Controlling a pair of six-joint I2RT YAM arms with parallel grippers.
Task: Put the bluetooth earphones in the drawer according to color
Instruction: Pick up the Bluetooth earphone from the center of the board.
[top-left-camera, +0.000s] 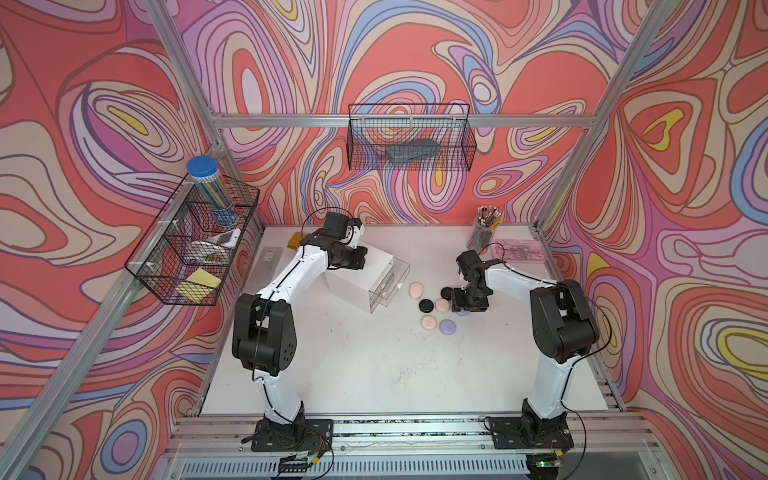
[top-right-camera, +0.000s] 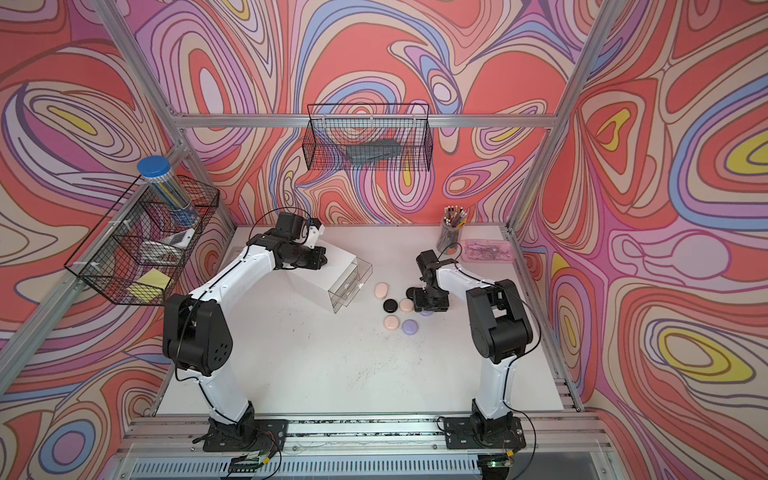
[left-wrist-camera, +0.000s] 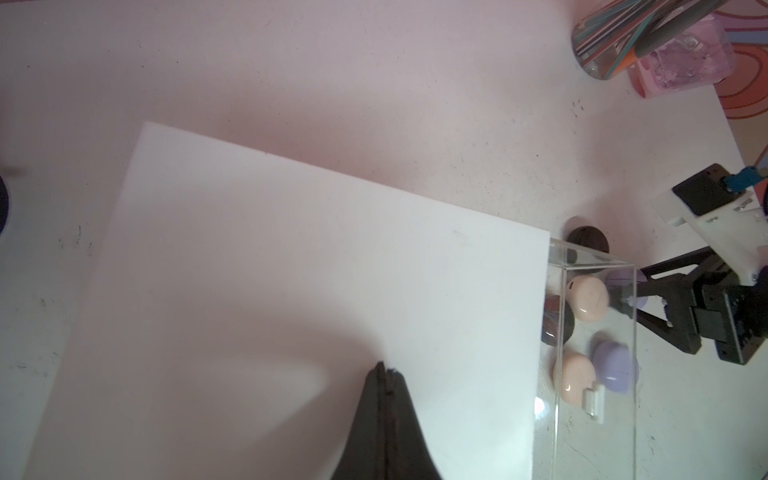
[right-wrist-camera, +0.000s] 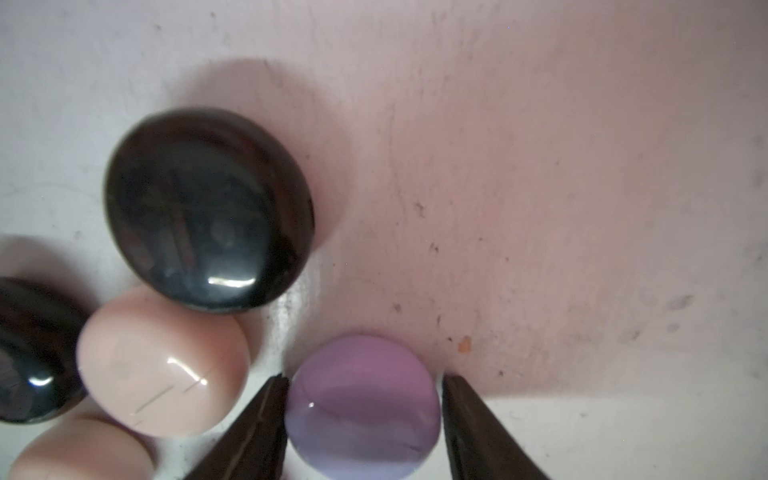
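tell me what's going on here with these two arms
The right gripper is down at the table with its jaws either side of a lavender earphone case, a sliver of gap on one side. The other six cases lie loose nearby, outside the white cabinet, whose top drawer stands pulled out. The left gripper, jaws shut, sits over the cabinet's top.
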